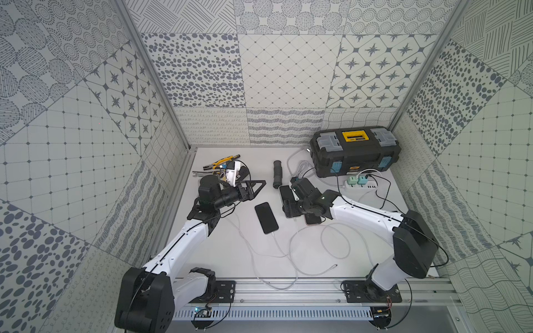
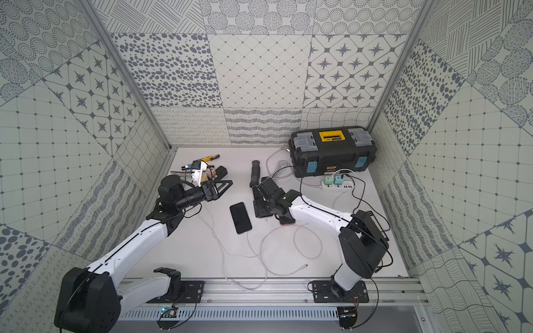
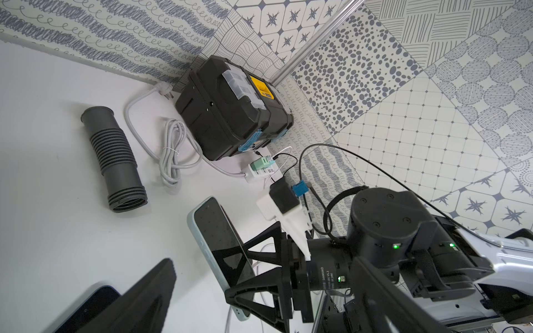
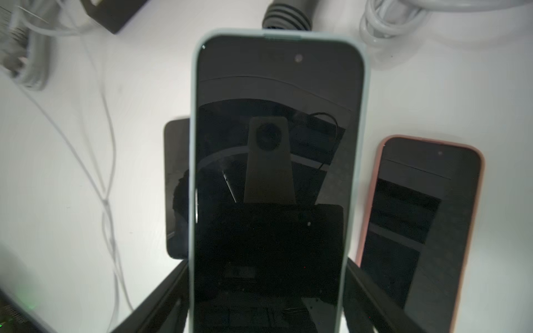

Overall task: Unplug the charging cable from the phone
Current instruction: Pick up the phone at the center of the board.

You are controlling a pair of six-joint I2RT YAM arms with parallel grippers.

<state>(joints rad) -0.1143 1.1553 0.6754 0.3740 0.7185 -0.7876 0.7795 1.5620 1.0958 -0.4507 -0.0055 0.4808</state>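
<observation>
1. Right wrist view is filled by the smartphone in a pale mint-green case [image 4: 277, 161], clamped across its width between the black truss-shaped jaws of the right gripper [image 3: 222, 274].
2. Left wrist view shows this phone tilted, its far end raised off the white tabletop [image 1: 230, 253]. I judge it is held this way to steady the body and expose the port end for a pull.
3. A thin white charging cable [image 3: 229, 317] shows just beside the phone's lower end. The plug itself is hidden, so whether it is still seated cannot be told.
4. In a top view the left gripper [image 1: 253, 188] hovers with its jaws spread wide and empty, apart from the cable and probably free to take the plug.
5. The phone's dark glass screen is off and mirrors the wrist camera. Its case is smooth with rounded corners.
6. It sits mid-table, between a black phone with its own white lead [image 1: 266, 217] and a pink-cased phone [image 4: 418, 225].
</observation>
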